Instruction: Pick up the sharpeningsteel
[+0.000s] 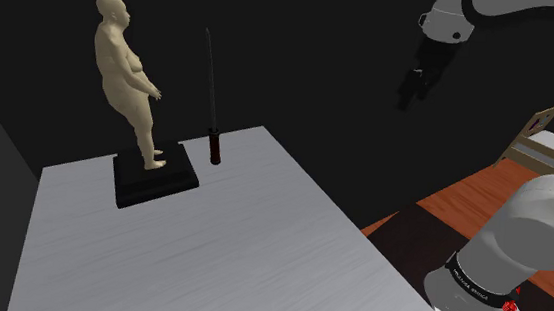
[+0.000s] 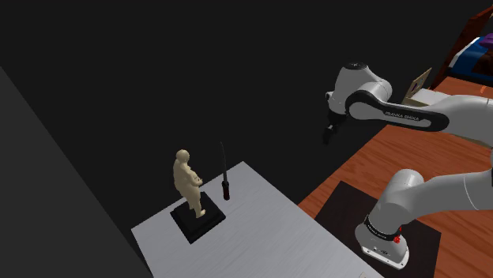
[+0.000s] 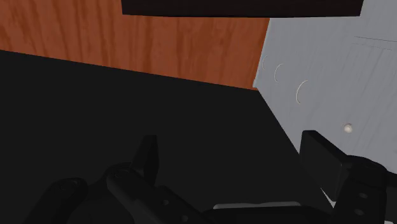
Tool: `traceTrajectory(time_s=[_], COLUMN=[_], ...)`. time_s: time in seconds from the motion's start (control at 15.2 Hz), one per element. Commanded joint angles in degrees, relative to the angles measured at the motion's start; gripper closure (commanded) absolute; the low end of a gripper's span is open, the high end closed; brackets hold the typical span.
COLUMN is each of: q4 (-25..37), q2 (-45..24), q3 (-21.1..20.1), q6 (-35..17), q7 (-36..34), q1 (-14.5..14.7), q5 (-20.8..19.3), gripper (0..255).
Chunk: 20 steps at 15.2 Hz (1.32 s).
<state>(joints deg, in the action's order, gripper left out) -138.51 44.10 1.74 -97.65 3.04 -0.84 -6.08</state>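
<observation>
Nearest the shoulder camera, the white arm [image 1: 535, 233] rose from its stand on the shoulder view's right of the figurine [image 1: 130, 79], over a reddish wooden floor [image 1: 483, 189]. The arm carried the black end effector [image 1: 410, 89] well apart from the figurine, on that view's right of it, at about the height of its chest and beyond the tabletop's side edge. The end effector was released: in the wrist view [image 3: 230, 141] its two fingers [image 3: 149, 153] stood apart with nothing between them. The second exterior view showed the end effector [image 2: 326, 136] above and to the right of the figurine [image 2: 188, 183], hanging clear of the tabletop [image 2: 261, 237]. The pale grey tabletop [image 1: 208, 260] lay in front of the figurine. The tan figurine stood upright on a black plinth [image 1: 158, 183] near the tabletop's far edge. The sharpening steel [image 1: 212, 97] stood on the tabletop just beside the figurine, on the shoulder view's right of the plinth and apart from it. It was upright, its dark handle down and its thin rod pointing up to about the level of the figurine's head. The second exterior view confirmed the sharpening steel [image 2: 224, 174] free of the end effector. A black area lay behind the figurine.
</observation>
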Motion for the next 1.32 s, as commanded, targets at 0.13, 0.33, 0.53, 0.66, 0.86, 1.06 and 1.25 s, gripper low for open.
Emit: traceTrajectory(time_s=[0.13, 0.33, 0.53, 0.66, 0.86, 1.06, 1.25], q4=[0.12, 0.65, 1.60, 2.47, 4.10, 6.11, 8.49], q2=[-1.90, -4.96, -8.24, -10.53, -14.08, -17.73, -21.45], q3=[-1.08, -2.73, -4.40, -5.52, -7.23, -8.96, -10.72], q6=[-2.68, -6.64, -10.48, -12.95, -16.49, -19.81, -22.87], q7=[-0.57, -1.31, -1.93, -2.30, -2.78, -3.23, -3.68], q1=[1.39, 3.41, 5.32, 6.54, 8.25, 9.82, 11.25], q5=[1.41, 3.37, 5.13, 6.17, 7.53, 8.62, 9.40], gripper=[0, 0, 0, 0, 0, 0, 0])
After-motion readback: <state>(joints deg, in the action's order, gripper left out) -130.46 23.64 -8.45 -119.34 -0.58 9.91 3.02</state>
